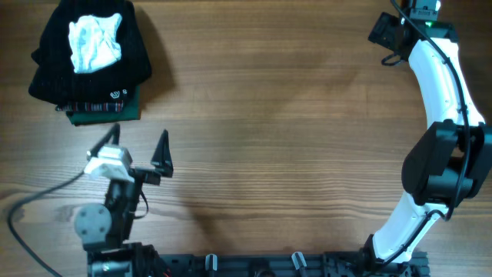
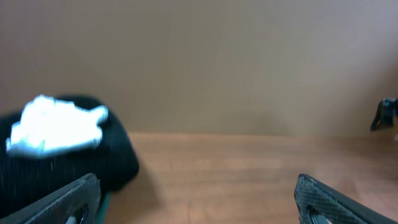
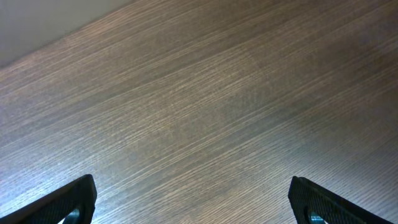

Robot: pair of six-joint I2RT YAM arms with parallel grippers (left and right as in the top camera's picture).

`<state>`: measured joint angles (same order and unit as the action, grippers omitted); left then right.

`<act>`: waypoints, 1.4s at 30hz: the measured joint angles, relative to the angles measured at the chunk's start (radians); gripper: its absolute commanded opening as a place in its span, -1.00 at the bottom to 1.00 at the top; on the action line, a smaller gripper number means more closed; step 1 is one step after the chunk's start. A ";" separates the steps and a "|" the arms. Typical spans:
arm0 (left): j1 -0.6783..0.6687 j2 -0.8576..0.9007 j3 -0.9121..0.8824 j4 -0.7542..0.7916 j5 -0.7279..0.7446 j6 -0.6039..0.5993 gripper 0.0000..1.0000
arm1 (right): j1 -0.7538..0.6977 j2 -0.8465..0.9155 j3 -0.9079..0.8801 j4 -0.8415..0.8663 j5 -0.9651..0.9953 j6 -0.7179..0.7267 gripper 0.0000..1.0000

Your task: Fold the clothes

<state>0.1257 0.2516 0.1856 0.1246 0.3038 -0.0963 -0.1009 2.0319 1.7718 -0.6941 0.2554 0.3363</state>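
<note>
Small pale clothes [image 1: 95, 42] bunched on top of a black pile [image 1: 132, 65], far left on the tabletop [image 1: 269, 115]. Left pincer [image 1: 140, 135] wide open, pointing almost level, not aimed there. Right pincer [image 3: 193, 186] wide open too, empty, well apart.

Clothes [image 1: 95, 43] pale blue-white; knit garment [image 1: 50, 73] black; bottom garment [image 1: 108, 115] dark green, plaid trim; table [image 1: 284, 131] brown woodgrain.

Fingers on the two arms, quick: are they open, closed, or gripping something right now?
Left fingers: open, holding nothing.
Right fingers: open, holding nothing.
</note>
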 measured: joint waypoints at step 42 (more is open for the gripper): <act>0.040 -0.237 -0.171 -0.185 -0.106 -0.082 1.00 | 0.000 0.000 0.000 0.000 0.000 0.000 0.99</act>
<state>0.1658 0.0147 0.0147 -0.0608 0.1982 -0.1783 -0.1009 2.0319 1.7718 -0.6937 0.2554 0.3367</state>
